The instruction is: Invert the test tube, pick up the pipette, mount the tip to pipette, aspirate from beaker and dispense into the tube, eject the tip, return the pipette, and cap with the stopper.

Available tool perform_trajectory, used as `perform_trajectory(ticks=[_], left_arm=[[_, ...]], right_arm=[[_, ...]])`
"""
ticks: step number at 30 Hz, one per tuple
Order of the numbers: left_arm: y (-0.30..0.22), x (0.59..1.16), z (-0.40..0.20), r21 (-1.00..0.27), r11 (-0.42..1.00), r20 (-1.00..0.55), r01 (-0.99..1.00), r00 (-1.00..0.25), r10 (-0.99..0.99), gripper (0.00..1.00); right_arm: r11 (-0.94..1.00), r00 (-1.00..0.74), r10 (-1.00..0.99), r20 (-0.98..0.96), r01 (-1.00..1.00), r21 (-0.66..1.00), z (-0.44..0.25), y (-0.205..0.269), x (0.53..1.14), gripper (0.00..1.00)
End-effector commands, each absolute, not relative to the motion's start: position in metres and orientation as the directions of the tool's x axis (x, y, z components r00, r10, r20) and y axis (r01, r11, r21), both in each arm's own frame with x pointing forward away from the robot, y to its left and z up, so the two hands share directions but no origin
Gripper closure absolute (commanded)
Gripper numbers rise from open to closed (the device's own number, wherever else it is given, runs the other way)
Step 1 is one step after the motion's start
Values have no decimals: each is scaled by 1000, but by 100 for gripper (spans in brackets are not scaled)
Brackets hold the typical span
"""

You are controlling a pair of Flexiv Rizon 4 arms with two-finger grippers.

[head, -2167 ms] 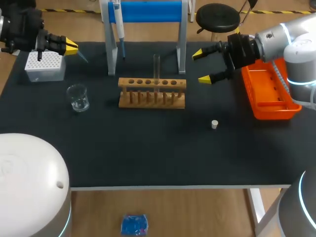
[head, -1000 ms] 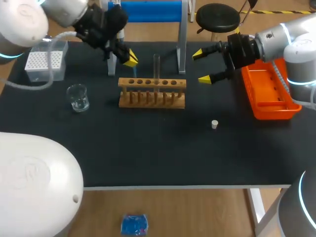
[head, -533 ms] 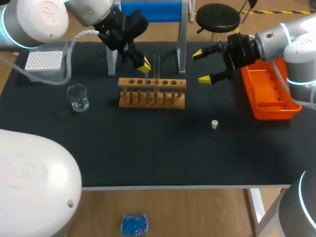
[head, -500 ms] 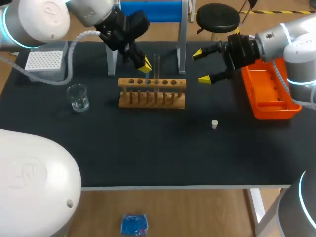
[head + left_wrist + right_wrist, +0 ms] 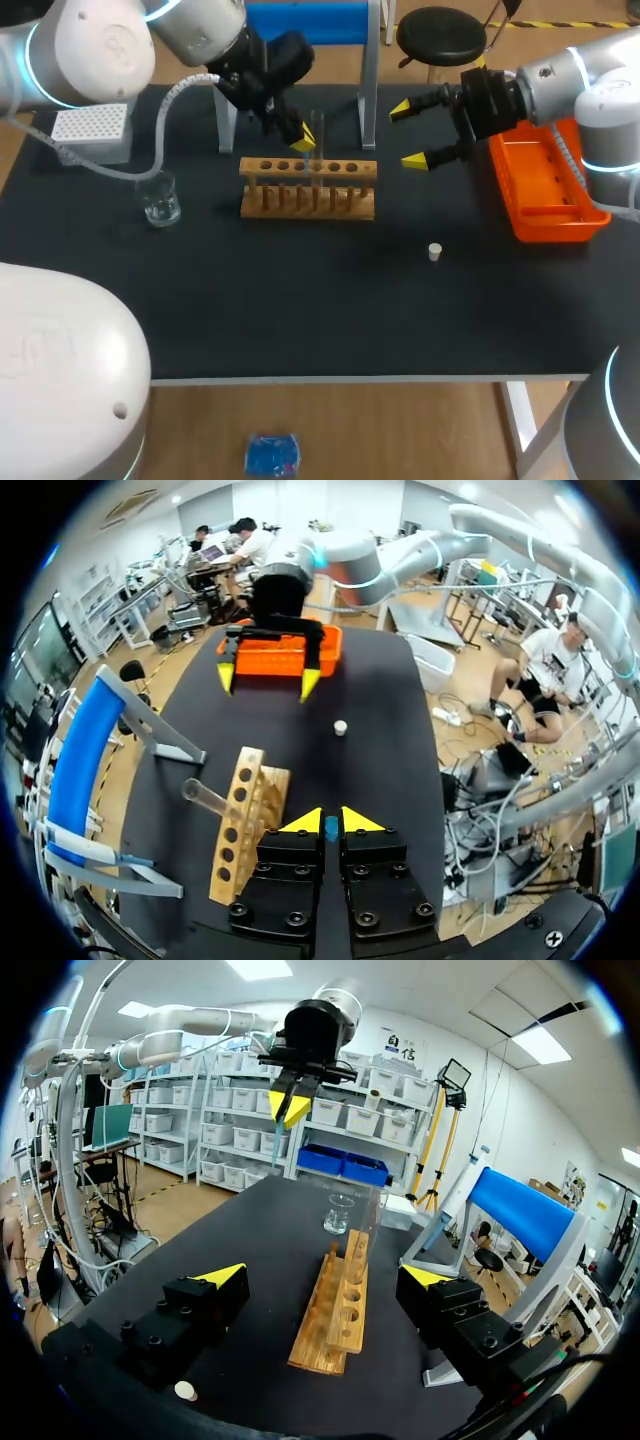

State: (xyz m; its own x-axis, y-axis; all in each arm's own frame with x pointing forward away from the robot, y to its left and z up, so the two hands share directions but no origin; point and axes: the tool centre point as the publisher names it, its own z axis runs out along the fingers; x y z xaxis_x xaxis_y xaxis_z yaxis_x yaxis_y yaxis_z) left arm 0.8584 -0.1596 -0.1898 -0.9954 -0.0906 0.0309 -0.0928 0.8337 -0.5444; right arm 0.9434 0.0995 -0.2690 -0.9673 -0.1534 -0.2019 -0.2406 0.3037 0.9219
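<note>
A black table point(image 5: 300, 300) is filling most of the head view. A wooden rack point(image 5: 308, 187) is standing in the upper middle, and a glass test tube point(image 5: 317, 135) is standing upright in one of its holes. Behind the rack, a blue stand point(image 5: 320, 22) is rising at the top edge. A beaker point(image 5: 158, 197) is sitting left of the rack, and a white tip box point(image 5: 92, 130) is lying further to the upper left. An orange tray point(image 5: 545, 185) is lying at the right side. A small white stopper point(image 5: 435, 252) is lying alone, right of centre.

The left gripper point(image 5: 302, 142) is hanging over the rack, just beside the test tube; I cannot tell if it is touching the tube. Its fingers are standing close together and are pinching a thin blue tip point(image 5: 331, 827). The right gripper point(image 5: 408, 134) is hanging at the upper right, between the rack and the tray. Its fingers are spread wide and are holding nothing.
</note>
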Motion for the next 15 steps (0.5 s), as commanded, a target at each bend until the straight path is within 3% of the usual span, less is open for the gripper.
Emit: perform_trajectory(ticks=[1,15], left_arm=[[-160,854,-194,-559,823,3,-97,-993,-116,100],[-163,850,-188,-594,802,-28,-60,-995,-94,100]], right_arm=[[305,-967,-154,-203,-242,921,-269,99,943,0],[305,-967,-154,-203,-242,921,-269,99,943,0]])
